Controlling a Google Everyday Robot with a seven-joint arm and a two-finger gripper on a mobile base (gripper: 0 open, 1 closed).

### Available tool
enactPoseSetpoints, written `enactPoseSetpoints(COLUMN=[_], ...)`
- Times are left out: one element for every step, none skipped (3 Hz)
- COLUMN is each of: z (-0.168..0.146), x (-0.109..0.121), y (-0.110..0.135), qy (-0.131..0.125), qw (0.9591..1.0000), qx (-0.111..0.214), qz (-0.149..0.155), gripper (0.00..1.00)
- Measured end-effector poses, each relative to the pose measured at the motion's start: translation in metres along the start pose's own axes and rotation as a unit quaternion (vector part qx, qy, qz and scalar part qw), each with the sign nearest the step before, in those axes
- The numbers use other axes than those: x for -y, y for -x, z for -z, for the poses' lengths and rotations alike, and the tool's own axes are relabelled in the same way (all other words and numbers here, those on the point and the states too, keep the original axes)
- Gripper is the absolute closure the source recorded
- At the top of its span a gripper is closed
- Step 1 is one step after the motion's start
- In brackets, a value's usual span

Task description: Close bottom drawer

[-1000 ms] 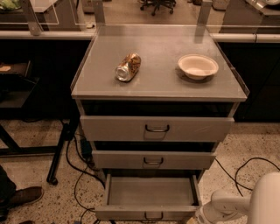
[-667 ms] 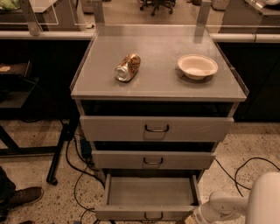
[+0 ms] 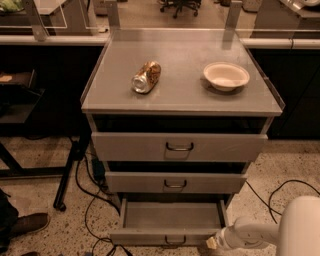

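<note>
Gripper [image 3: 212,243] low, arm horizontal, seemingly touching bottom drawer [image 3: 142,236] front

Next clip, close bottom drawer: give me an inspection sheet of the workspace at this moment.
Surface: grey cabinet top, carrying two items.
Job's things: bottom drawer pulled out, not yet closed; middle drawer and top drawer above it.
Clutter: can lying on its side, left; bowl upright, right.
Grippers: gripper low, beside the bottom drawer's front right corner; contact cannot be told.
Cables: dark cables on the floor left of the cabinet, another cable on the right.
Surroundings: speckled floor, shoe lower left, office chair behind.
</note>
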State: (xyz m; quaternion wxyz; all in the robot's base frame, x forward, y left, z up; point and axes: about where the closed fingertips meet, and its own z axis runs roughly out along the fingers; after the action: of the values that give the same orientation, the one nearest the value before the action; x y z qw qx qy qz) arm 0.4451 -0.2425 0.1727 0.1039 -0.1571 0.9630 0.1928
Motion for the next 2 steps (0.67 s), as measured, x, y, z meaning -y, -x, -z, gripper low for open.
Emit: enactPoseSetpoints(z=[0.0014, 0.0014], x=[0.0354, 0.0354], y=[0.0491, 0.0491], qy=[-0.044, -0.044], qw=[0.9976, 0.9976], qx=[0.054, 0.054], qz=[-0.005, -0.005], gripper=[1.00, 1.00])
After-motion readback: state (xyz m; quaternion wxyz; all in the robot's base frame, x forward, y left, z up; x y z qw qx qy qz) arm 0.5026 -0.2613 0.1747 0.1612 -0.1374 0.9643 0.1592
